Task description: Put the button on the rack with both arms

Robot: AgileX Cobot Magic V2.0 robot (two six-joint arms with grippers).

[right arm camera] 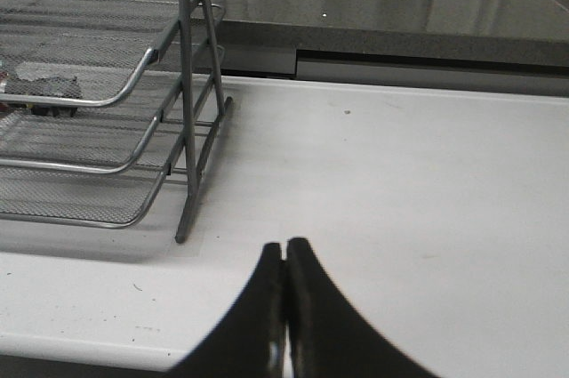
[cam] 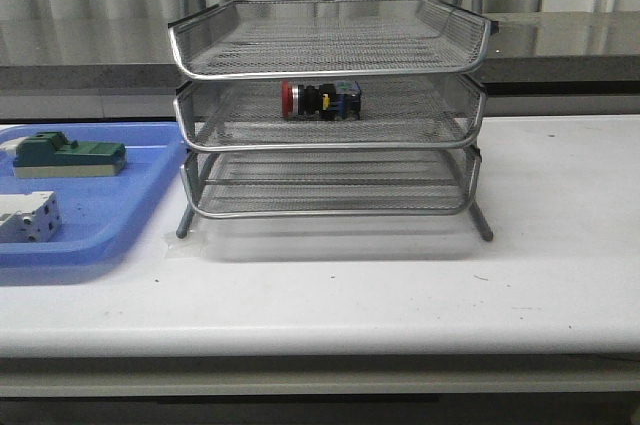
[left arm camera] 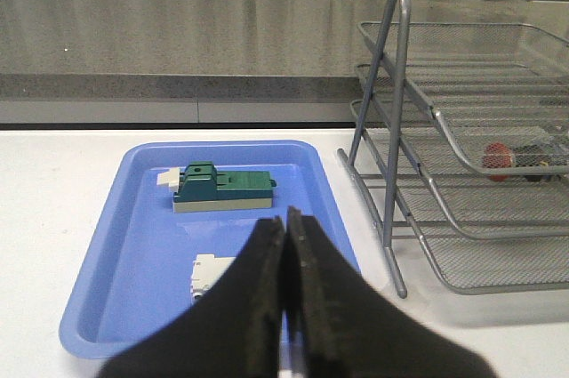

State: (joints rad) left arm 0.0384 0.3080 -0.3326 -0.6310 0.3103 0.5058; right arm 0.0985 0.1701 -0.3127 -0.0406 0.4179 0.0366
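The button [cam: 320,100], red-headed with a black body and a blue rear block, lies on its side in the middle tier of the silver wire-mesh rack [cam: 330,115]. Through the mesh the left wrist view shows the button [left arm camera: 500,157] in the rack [left arm camera: 462,156]. In the right wrist view it is only a dark blur [right arm camera: 40,84] inside the rack [right arm camera: 133,93]. My left gripper [left arm camera: 285,222] is shut and empty above the blue tray, well away from the rack. My right gripper [right arm camera: 284,249] is shut and empty over bare table to the right of the rack. Neither arm appears in the front view.
A blue plastic tray [cam: 110,225] lies left of the rack with a green block [cam: 70,156] and a white terminal block [cam: 28,217] in it. A grey counter ledge [cam: 560,55] runs behind the table.
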